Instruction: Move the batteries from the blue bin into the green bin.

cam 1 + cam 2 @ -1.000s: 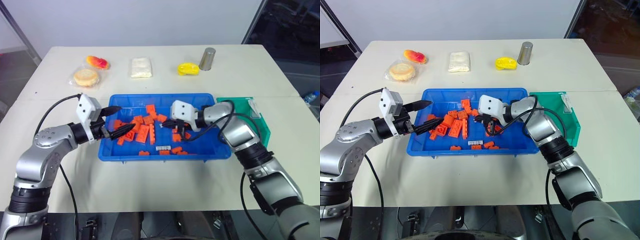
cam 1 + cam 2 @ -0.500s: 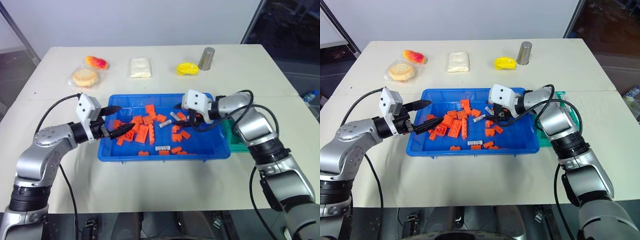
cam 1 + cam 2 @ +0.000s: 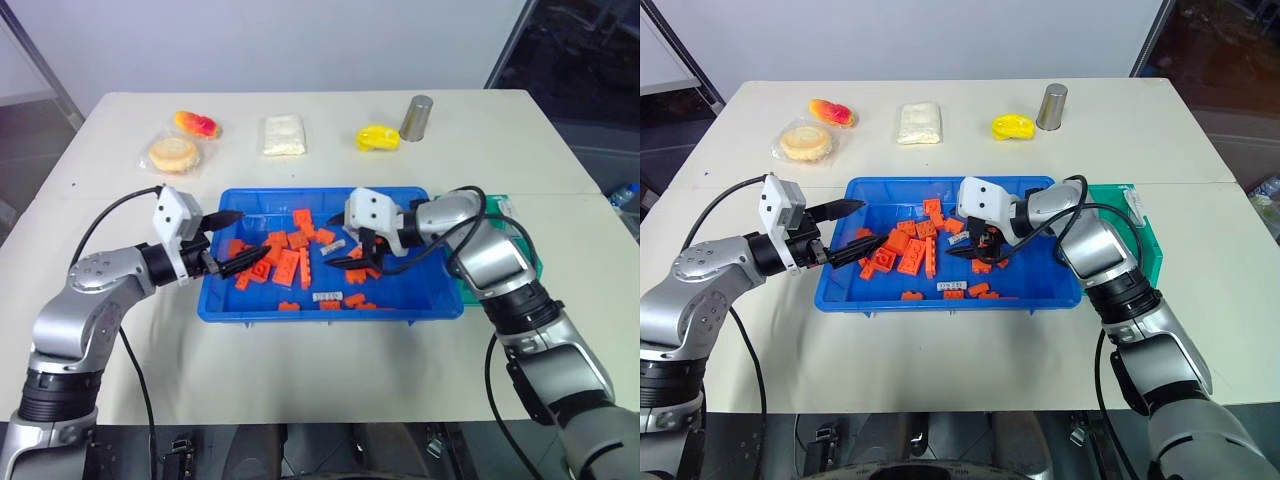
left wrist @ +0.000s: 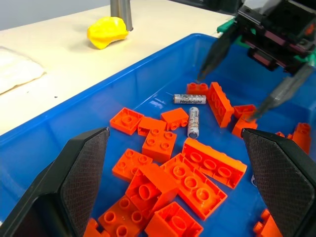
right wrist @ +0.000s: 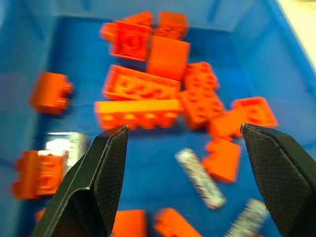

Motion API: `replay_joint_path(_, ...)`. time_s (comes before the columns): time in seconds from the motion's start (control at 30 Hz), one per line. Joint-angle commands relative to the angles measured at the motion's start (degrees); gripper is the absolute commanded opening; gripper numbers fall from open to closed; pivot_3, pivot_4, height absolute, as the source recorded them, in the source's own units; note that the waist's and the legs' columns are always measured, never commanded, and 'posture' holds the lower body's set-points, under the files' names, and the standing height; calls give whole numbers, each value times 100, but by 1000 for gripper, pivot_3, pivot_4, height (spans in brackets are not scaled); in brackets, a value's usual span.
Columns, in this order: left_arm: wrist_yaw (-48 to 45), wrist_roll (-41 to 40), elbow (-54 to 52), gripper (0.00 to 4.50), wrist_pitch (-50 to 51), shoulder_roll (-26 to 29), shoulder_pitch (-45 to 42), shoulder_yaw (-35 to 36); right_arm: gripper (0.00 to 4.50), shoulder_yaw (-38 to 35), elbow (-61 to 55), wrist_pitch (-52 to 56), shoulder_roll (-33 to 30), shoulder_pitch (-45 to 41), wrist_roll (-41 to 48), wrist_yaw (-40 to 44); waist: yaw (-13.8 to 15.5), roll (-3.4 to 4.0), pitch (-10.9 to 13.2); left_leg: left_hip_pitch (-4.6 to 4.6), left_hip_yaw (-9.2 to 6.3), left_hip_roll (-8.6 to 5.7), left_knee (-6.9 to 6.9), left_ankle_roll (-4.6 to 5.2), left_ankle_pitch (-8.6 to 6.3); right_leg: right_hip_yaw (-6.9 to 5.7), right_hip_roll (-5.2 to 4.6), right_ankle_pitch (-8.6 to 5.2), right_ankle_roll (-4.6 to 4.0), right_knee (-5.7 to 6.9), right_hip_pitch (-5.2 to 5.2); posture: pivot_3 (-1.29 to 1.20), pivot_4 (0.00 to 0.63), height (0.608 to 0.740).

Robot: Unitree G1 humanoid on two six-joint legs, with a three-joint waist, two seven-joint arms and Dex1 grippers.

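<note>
Two batteries lie on the floor of the blue bin among orange bricks, one crosswise just beside the other, near the bin's middle, and a third lies by the front wall. Right gripper hovers over the middle two, fingers spread wide, holding nothing. Left gripper sits at the bin's left wall, fingers also wide apart and empty. Green bin stands against the blue bin's right side, partly behind the right arm.

Batteries: ringed closely by orange bricks; bare blue floor is left on one side.
Right gripper: held spread above them.
Blue bin: its right end is uncluttered.
Green bin: partly blocked by the right arm.
</note>
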Motion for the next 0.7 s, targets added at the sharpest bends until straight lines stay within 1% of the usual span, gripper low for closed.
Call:
replay_joint_path(0.03,-15,-72,-225,4500,-41,74,36,191,3704,65,-406,79,-67,151,121,118,-7,0,0,0,-1,0,0,0,0,0,1,0,0,0,0,0,150,740)
replay_joint_path(0.33,46,-78,-278,4500,-29,56,77,217,3704,302,-597,132,-3,507,58,34,-10,0,0,0,-1,0,0,0,0,0,2,0,0,0,-1,0,150,740)
replay_joint_path(0.7,135,-98,-365,4500,-7,50,185,245,3704,651,59,-310,210,592,-220,-146,-13,0,0,0,-1,0,0,0,0,0,2,0,0,0,0,0,150,740)
